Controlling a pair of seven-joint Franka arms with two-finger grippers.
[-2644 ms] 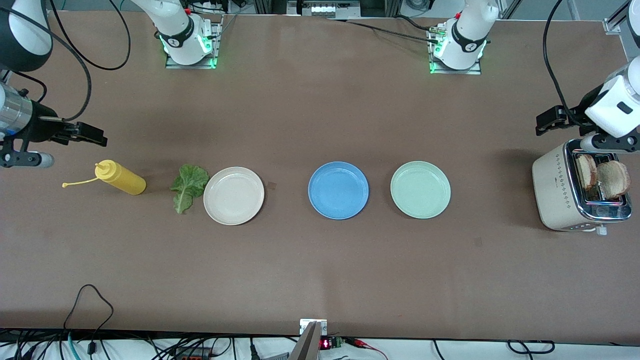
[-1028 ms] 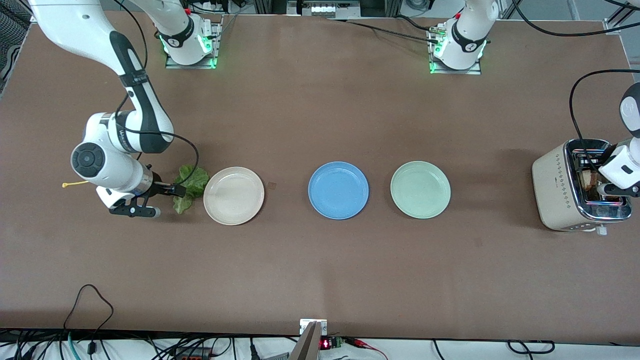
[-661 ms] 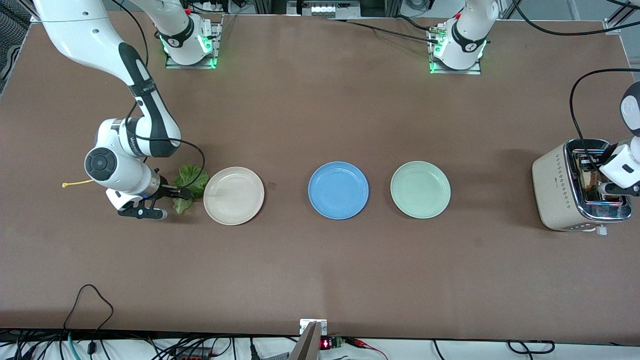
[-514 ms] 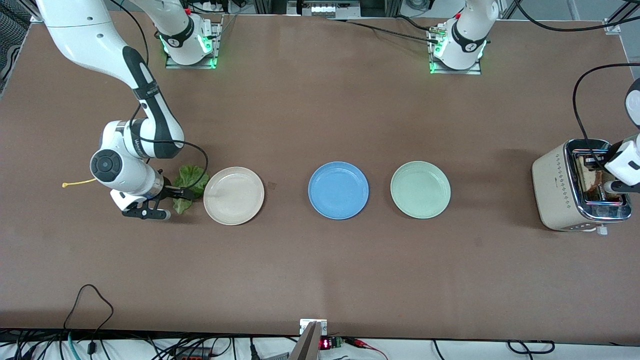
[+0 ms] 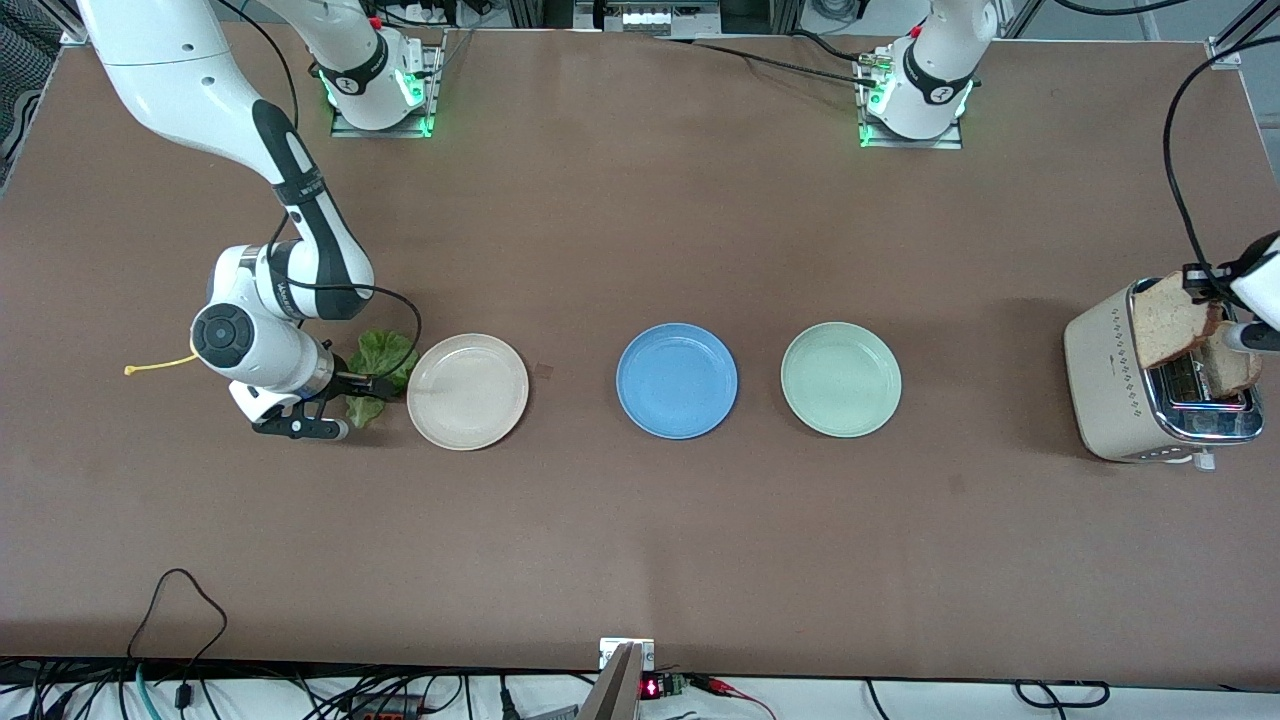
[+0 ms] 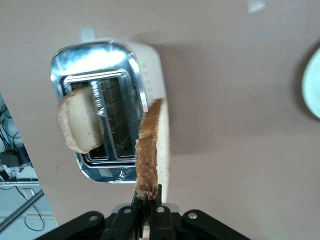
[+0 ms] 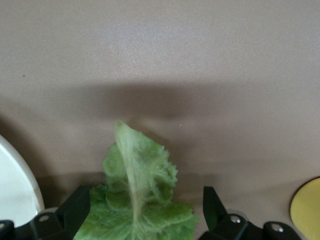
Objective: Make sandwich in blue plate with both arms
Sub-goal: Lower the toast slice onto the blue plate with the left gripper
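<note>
My left gripper is shut on a toasted bread slice and holds it just above the toaster. In the left wrist view the slice shows edge-on between the fingers of that gripper. A second slice stands in a toaster slot. My right gripper is low over the green lettuce leaf, open, with its fingers on either side of the leaf. The blue plate lies empty mid-table.
A beige plate lies beside the lettuce, toward the blue plate. A pale green plate lies between the blue plate and the toaster. A yellow bottle is mostly hidden by the right arm; its cap strap sticks out.
My left gripper has risen out of the toaster with a bread slice in it. My right gripper has crept along the lettuce toward the beige plate.
</note>
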